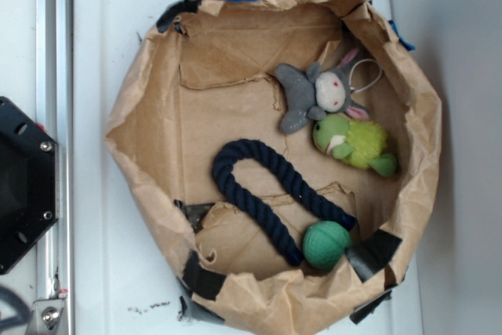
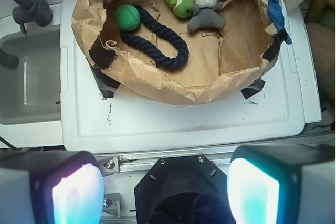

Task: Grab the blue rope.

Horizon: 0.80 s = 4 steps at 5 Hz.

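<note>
Blue rope [image 1: 259, 186] sits mid-bin, ends partly hidden by the green ball [image 1: 326, 244]. Gripper [image 2: 165, 192] is cut off at bottom frame, jaws spread, probably empty.

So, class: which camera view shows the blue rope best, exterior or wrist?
The exterior view: the blue rope fills the middle of the picture, its whole U and twist plain. The wrist view shows the whole rope too, but farther off near the top of the picture.

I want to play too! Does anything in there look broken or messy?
The brown paper liner is torn and crumpled, patched with black tape. The blue rope, green ball and plush toys look fine.
</note>
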Motion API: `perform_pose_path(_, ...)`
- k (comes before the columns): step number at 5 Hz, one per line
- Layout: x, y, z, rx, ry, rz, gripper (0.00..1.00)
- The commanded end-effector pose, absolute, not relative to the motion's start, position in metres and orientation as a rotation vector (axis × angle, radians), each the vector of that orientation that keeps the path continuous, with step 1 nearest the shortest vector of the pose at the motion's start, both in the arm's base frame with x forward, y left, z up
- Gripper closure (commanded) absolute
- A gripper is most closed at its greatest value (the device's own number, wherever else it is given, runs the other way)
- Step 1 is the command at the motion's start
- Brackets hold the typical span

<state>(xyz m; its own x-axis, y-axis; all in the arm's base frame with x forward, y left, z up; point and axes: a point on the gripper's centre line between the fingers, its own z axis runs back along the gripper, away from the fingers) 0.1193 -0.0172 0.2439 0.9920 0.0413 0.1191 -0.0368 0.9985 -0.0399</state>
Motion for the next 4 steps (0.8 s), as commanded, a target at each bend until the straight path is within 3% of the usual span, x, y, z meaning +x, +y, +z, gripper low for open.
perform_pose_path(1, 0.119, -0.017, 0.244, -0.038, -0.120, 0.039, 0.00)
perform_pose_path(2, 0.158, -0.015, 0.246, -0.084, -0.129, 0.028, 0.00)
perform_pose_path(4, 0.203, -0.010, 0.233, -0.108, -0.168, 0.169, 0.00)
